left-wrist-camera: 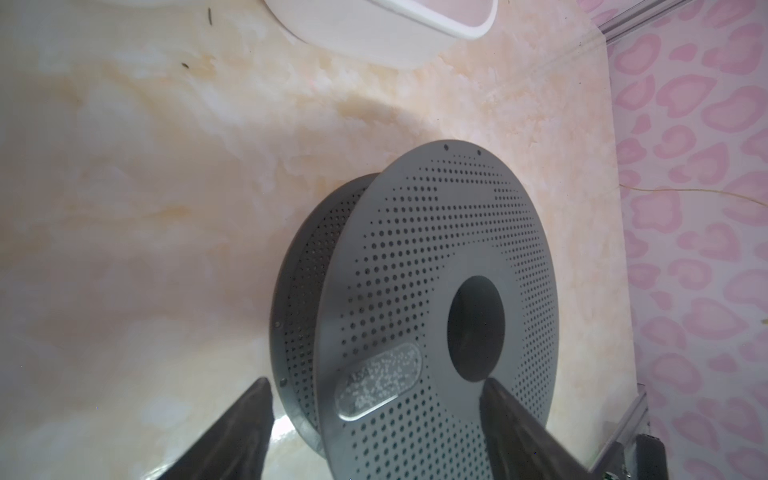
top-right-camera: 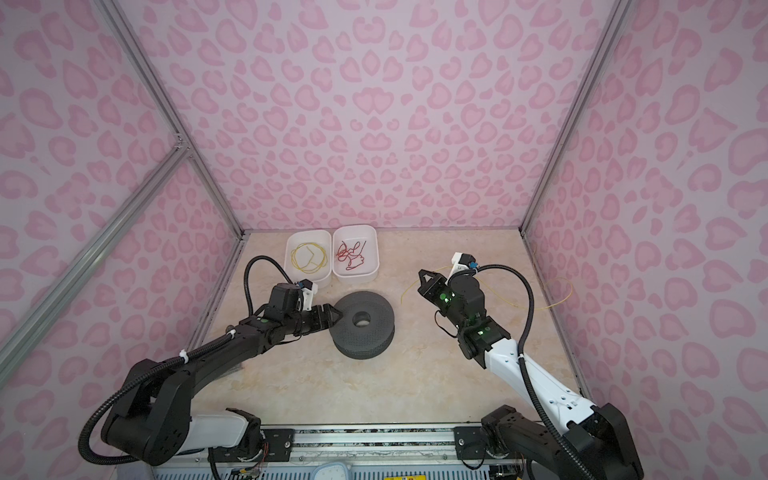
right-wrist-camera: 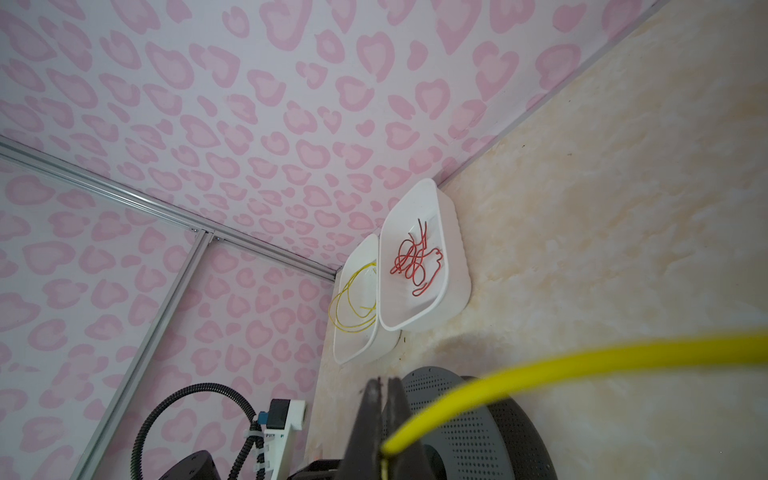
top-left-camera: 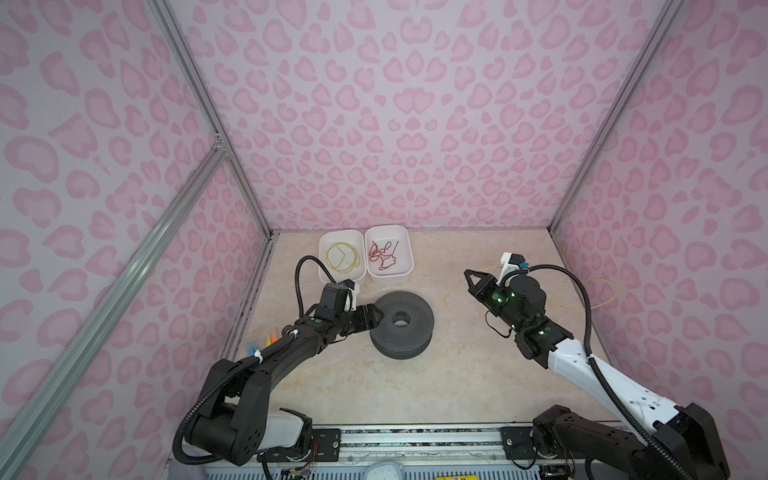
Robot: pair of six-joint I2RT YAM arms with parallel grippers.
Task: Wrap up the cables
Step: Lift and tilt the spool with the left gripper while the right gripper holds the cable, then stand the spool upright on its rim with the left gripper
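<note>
Loose yellow cable (right-wrist-camera: pixel 582 358) end clamped in right pincer (right-wrist-camera: pixel 384 386), jaws closed on it; rest arcs over worktop (top-left-camera: pixel 415 395), 3 o'clock of grey spool (top-left-camera: pixel 415 334). Second yellow cable (top-left-camera: pixel 343 258) coiled in white tray (top-left-camera: pixel 341 232), spool's 11 o'clock. Red wire (top-left-camera: pixel 382 255) in neighbouring tray (top-left-camera: pixel 388 227). Left pincer (top-left-camera: pixel 372 312) wide, straddling spool's 9 o'clock rim.

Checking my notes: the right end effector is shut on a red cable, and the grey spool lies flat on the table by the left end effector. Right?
Not quite: the right wrist view shows the right end effector shut on a yellow cable, not a red one. The grey spool does lie flat on the table by the left end effector.
</note>
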